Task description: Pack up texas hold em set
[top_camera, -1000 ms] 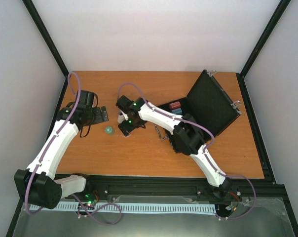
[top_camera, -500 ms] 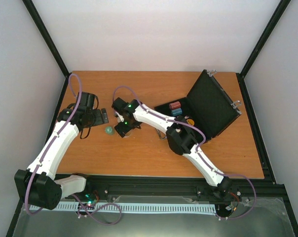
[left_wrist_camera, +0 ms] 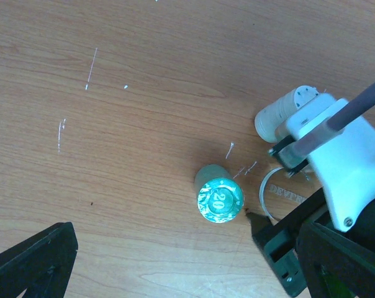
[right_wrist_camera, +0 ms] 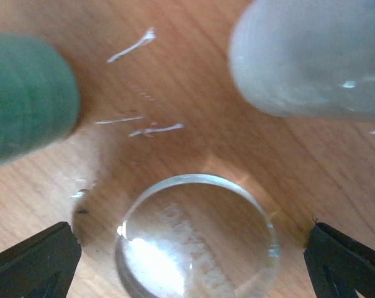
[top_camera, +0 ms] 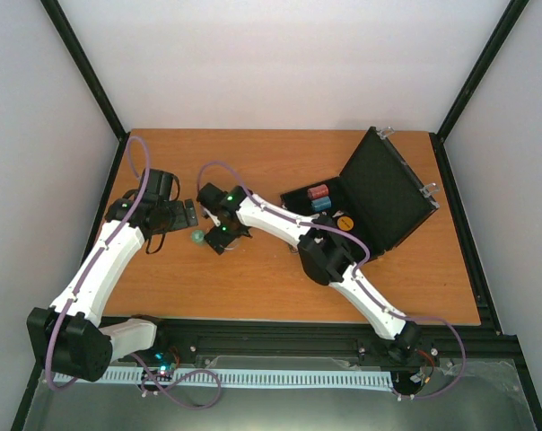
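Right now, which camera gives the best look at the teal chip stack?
The left wrist view: the teal chip stack stands whole and sharp, the 20 on its top chip readable. The right wrist view catches only a blurred side at its left edge; the top external view shows a tiny teal dot.

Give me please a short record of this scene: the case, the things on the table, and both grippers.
black case: open, right side of table
in case: red stack, blue stack, orange disc
on table: teal stack, white stack, clear disc, close together
left gripper: open, empty, above teal stack
right gripper: open, empty, over clear disc
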`<state>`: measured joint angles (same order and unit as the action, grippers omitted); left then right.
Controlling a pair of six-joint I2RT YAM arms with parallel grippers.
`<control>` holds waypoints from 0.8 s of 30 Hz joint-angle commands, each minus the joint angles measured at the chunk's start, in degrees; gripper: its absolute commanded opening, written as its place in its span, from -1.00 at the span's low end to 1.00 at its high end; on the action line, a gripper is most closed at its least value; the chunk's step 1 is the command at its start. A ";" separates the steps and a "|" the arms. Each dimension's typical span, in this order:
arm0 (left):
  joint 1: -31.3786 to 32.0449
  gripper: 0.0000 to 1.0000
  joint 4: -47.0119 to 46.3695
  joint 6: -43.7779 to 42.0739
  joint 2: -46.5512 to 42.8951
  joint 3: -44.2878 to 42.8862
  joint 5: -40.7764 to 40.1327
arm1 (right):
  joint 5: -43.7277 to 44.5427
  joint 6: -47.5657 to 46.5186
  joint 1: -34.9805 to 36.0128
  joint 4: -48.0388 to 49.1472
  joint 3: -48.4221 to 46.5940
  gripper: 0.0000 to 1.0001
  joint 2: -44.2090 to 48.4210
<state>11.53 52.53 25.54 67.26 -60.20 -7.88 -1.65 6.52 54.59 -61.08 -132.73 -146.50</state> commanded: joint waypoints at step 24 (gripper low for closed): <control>-0.11 1.00 -0.48 -0.40 -1.26 -0.05 0.06 | 8.66 -0.60 2.12 -5.56 4.59 0.35 0.03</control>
<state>11.53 52.84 25.47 66.83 -59.72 -7.88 1.78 5.43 57.41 -61.93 -132.38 -146.50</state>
